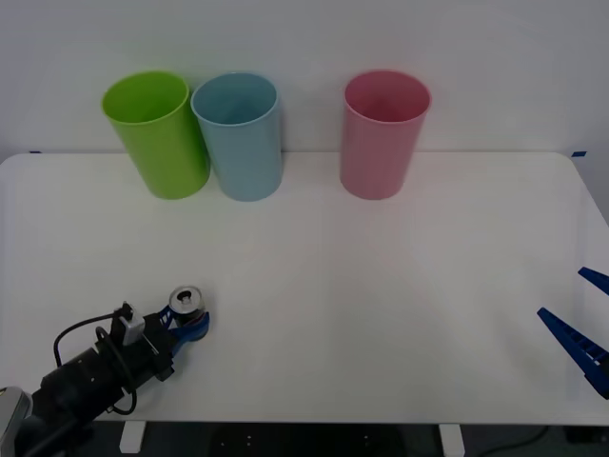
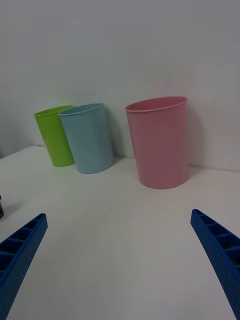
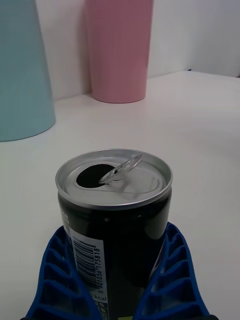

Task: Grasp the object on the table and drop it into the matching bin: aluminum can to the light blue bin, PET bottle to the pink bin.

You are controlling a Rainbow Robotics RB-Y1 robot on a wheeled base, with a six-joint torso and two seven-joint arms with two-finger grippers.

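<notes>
Front view: three bins at the table's [image 1: 381, 314] far edge, lime green bin [image 1: 157, 133], light blue bin [image 1: 240, 135], pink bin [image 1: 381, 133]; one aluminum can [image 1: 186, 304] upright near the front-left, clamped in the left gripper [image 1: 189, 322]. Right wrist view: right gripper [image 2: 120, 260] spread wide, holding nothing, high over the table. Left wrist view: two blue fingers [image 3: 60, 280] pressing the opened can's sides.

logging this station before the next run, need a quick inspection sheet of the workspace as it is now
surface: white table, flat, no spills seen
job's things: aluminum can upright near the front left, opened top, pull tab raised; light blue bin and pink bin upright along the far edge, apart from each other
clutter: lime green bin standing against the light blue bin
grippers: left end effector with blue fingers closed on both sides of the can; right end effector open, at the table's front right, holding nothing
cables: black cable looped on the left wrist
surroundings: plain white wall
</notes>
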